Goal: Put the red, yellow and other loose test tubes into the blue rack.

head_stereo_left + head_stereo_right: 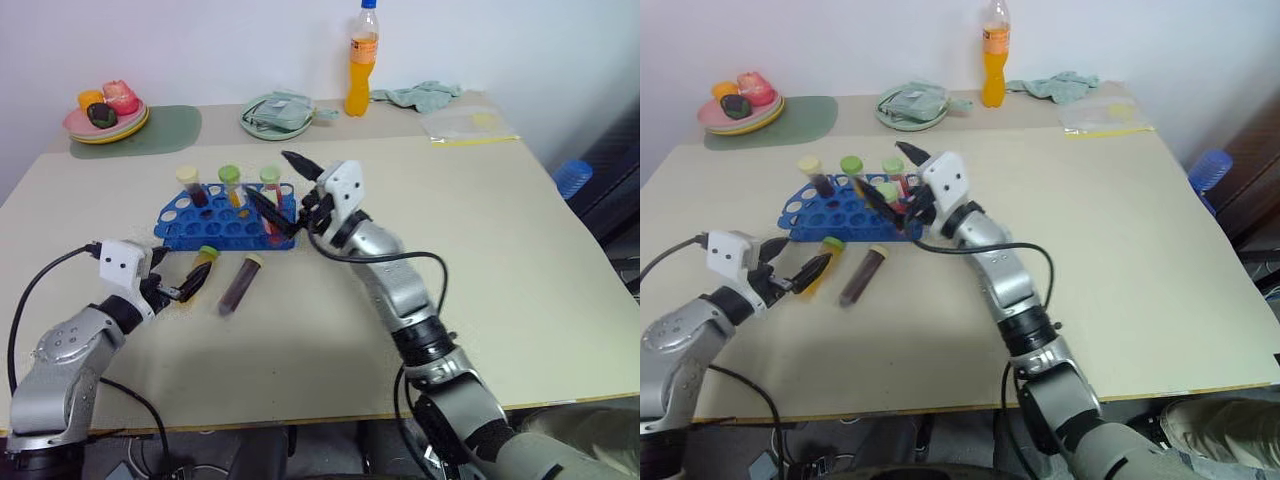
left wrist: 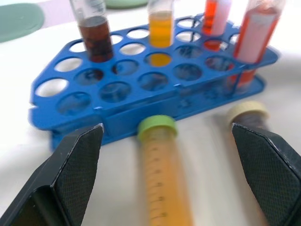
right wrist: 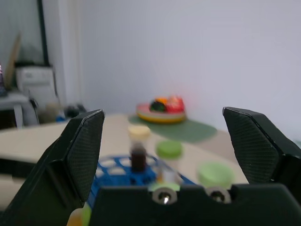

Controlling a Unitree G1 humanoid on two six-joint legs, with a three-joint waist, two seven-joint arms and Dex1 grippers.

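Note:
The blue rack (image 1: 222,222) stands at mid-table with several capped tubes upright in it: a dark one (image 2: 94,33), a yellow one (image 2: 161,26) and red ones (image 2: 256,37). Two loose test tubes lie on the table just in front of it. One is yellow-orange with a green cap (image 1: 203,266), the other dark purple with a cream cap (image 1: 240,283). My left gripper (image 2: 165,129) is open, low over the table, its fingers either side of the yellow tube without touching it. My right gripper (image 1: 283,185) hangs open and empty above the rack's right end.
At the table's far edge stand a tall orange drink bottle (image 1: 362,60), a green dish with a cloth (image 1: 277,112), a plate of toy food (image 1: 107,112) on a green mat (image 1: 165,130), a crumpled cloth (image 1: 420,95) and a plastic bag (image 1: 468,125).

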